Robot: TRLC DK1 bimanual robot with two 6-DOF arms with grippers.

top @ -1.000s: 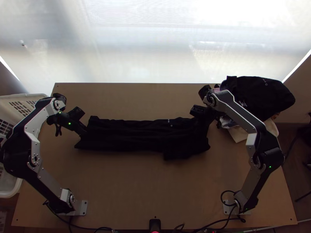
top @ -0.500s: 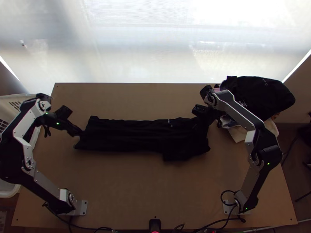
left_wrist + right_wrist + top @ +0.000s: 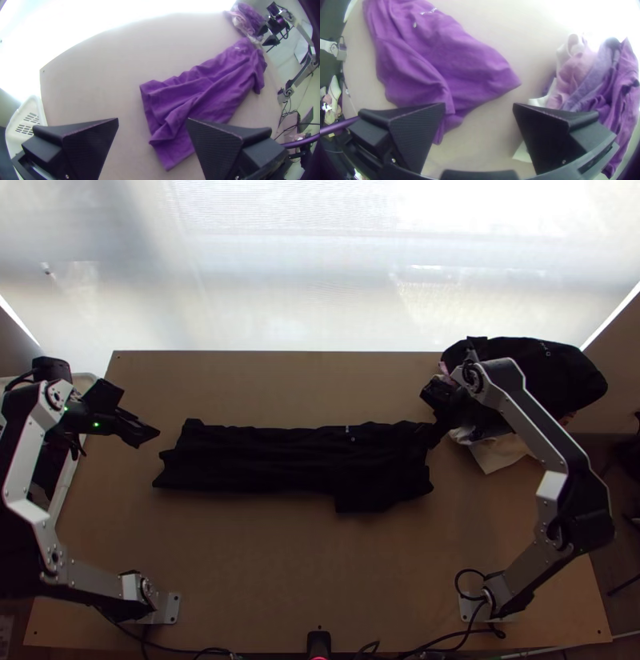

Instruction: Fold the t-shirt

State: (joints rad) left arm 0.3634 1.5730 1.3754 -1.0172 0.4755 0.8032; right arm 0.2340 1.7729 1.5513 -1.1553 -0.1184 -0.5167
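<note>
The dark t-shirt [image 3: 296,460] lies across the middle of the table as a long folded strip with wrinkles; in the left wrist view the t-shirt [image 3: 206,93] looks purple. Off the strip's left end is my left gripper [image 3: 152,434], open and holding nothing; the left gripper [image 3: 151,133] has its fingers wide apart beside the cloth. At the strip's right end is my right gripper [image 3: 436,440]. Seen from its wrist, the right gripper [image 3: 480,123] is open above the table, near the end of the t-shirt [image 3: 453,56], with no cloth between its fingers.
A pile of other clothes [image 3: 536,372] lies at the table's back right corner, close to the right arm. A white basket [image 3: 76,476] stands at the left edge, partly behind the left arm. Cables run along the table's near edge.
My left gripper has moved left, away from the t-shirt's left end. The right arm has shifted to the right, toward the clothes pile. The t-shirt has hardly moved.
</note>
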